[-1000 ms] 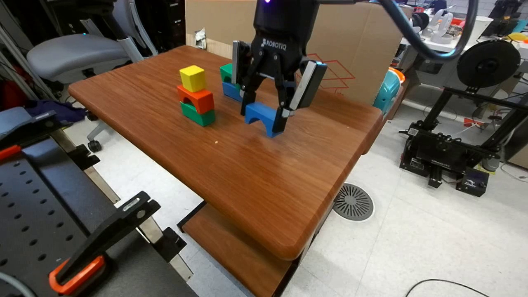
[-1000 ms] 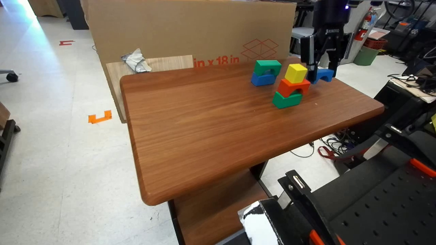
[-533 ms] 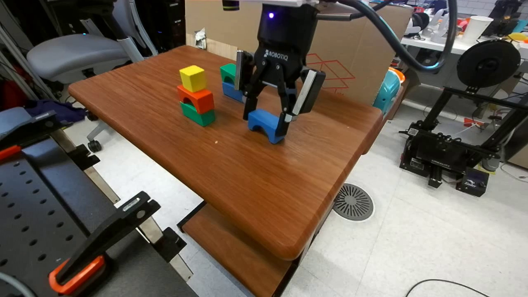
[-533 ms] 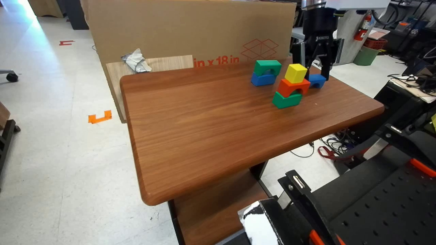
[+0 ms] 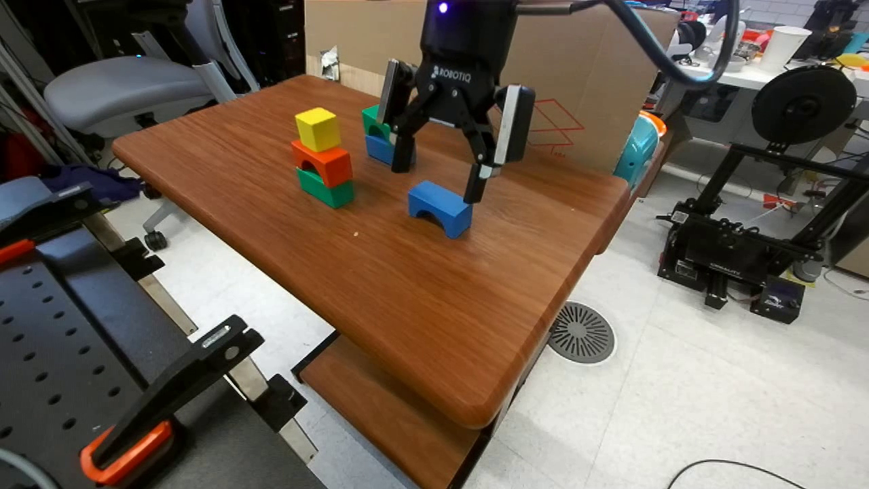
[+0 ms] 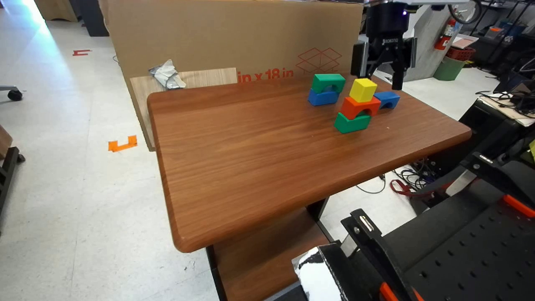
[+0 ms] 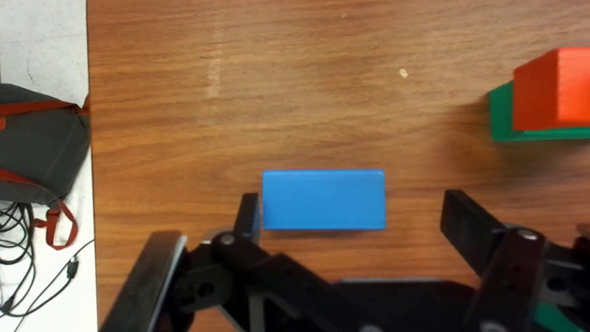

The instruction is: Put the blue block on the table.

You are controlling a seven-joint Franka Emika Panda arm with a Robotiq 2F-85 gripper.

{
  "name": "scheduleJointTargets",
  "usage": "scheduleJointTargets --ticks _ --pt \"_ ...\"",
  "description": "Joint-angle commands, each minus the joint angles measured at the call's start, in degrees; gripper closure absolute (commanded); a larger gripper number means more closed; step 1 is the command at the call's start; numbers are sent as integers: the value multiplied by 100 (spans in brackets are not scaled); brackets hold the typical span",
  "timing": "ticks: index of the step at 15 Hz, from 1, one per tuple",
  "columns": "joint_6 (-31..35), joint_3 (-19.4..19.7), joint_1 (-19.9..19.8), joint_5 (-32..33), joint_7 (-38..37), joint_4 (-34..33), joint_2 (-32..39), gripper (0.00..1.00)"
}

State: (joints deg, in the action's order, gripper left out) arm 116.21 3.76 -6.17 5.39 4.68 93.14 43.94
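Note:
The blue block [image 5: 440, 205], arch-shaped, rests upright on the wood-grain table [image 5: 380, 285] in both exterior views. Seen from above in the wrist view, the blue block [image 7: 324, 199] is a plain rectangle. My gripper [image 5: 438, 178] hovers just above it, open, its fingertips beyond the block's two ends. In the wrist view the gripper [image 7: 352, 203] stands wider than the block, with a small gap at the left fingertip and a larger one at the right. The orange arch and yellow block partly cover the blue block [image 6: 388, 99] in an exterior view.
Beside it stands a stack of a green block [image 5: 326, 189], an orange arch [image 5: 333, 165] and a yellow block [image 5: 318, 129]. Behind, a green arch [image 6: 328, 81] sits on another blue block [image 6: 322, 98]. A cardboard box [image 6: 234, 37] lines the table's back edge.
The blue block, held slightly raised a second ago, has come down onto the table. My gripper has opened, let it go and risen a little off it.

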Motion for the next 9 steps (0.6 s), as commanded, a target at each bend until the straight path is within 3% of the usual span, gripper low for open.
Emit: scheduleJointTargets --ticks 1,3,5,6,9 --pt "165 3 83 182 245 841 -1176 0" --pt "273 7 121 304 311 1099 -1707 0" --pt "-125 -50 141 238 324 1153 -2198 0" --pt "-10 -17 106 211 232 703 -1572 0" --pt "-111 -42 133 207 244 983 -2130 0"
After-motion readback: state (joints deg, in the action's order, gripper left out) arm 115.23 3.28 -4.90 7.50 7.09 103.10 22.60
